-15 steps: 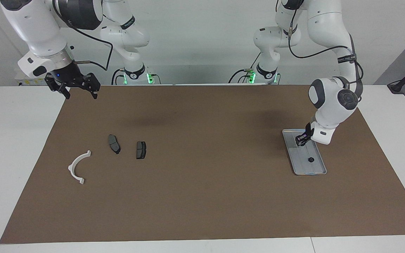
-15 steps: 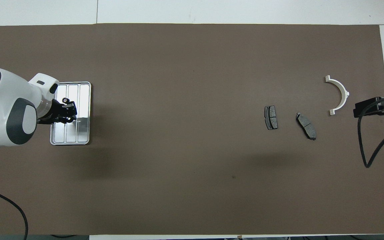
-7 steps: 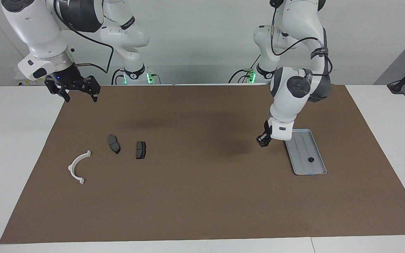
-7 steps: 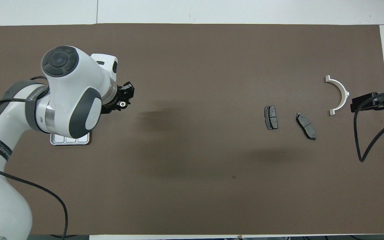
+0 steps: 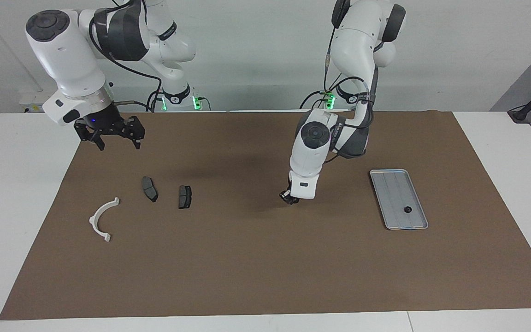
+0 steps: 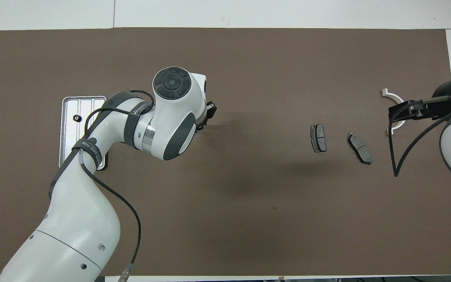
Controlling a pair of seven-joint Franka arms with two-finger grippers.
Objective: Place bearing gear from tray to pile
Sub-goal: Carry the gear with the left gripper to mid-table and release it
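The silver-grey tray (image 5: 392, 184) lies at the left arm's end of the brown mat, also in the overhead view (image 6: 92, 105). A small black round part (image 5: 407, 210) lies in it (image 6: 77, 118). My left gripper (image 5: 288, 198) hangs low over the middle of the mat, shut on a small part, the bearing gear; the wrist covers most of the gripper from above (image 6: 210, 111). The pile is a white semicircular bracket (image 5: 101, 220) and two dark brake-pad pieces (image 5: 150, 188) (image 5: 185, 197). My right gripper (image 5: 118, 144) is open and empty, up over the bracket (image 6: 394, 127).
The brown mat (image 5: 265, 267) covers most of the white table. In the overhead view the pads (image 6: 318, 138) (image 6: 359, 148) lie between the two grippers, and the right gripper (image 6: 403, 111) with its cable loop (image 6: 395, 156) overlaps the bracket.
My left gripper has left the tray and moved with its small part to the middle of the mat, toward the pile. My right gripper has shifted a little toward the pile.
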